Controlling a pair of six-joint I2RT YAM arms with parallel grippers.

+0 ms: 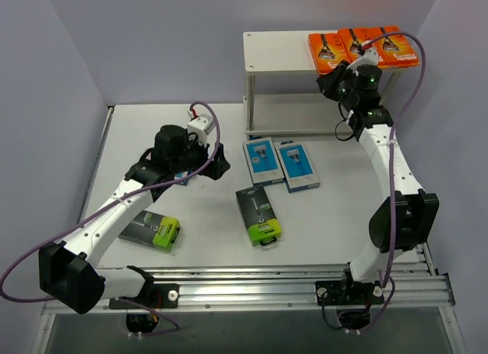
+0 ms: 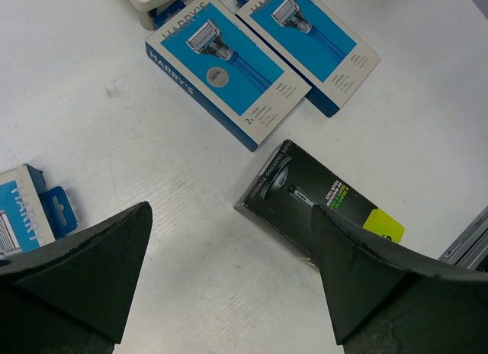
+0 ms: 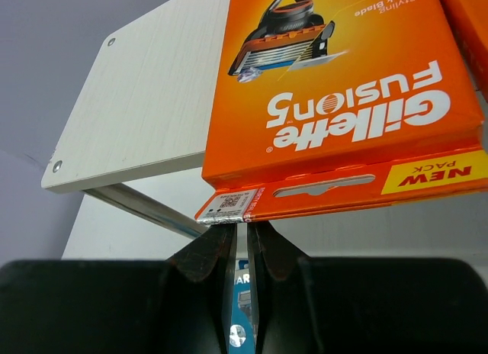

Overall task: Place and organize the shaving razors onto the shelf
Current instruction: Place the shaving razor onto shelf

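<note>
Rear overhead camera sees all; close wrist cameras perhaps share blue packs.

Three orange razor packs lie side by side atop the shelf, the right pincer at their near edge.

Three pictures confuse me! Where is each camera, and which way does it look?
Top external: above, behind; looks down on table, shelf, both arms.
Left wrist: on left arm, looks at blue packs, black pack; open jaws show.
Right wrist: on right arm, faces orange pack on shelf; shut jaws show.
Top and left wrist share blue packs.
</note>
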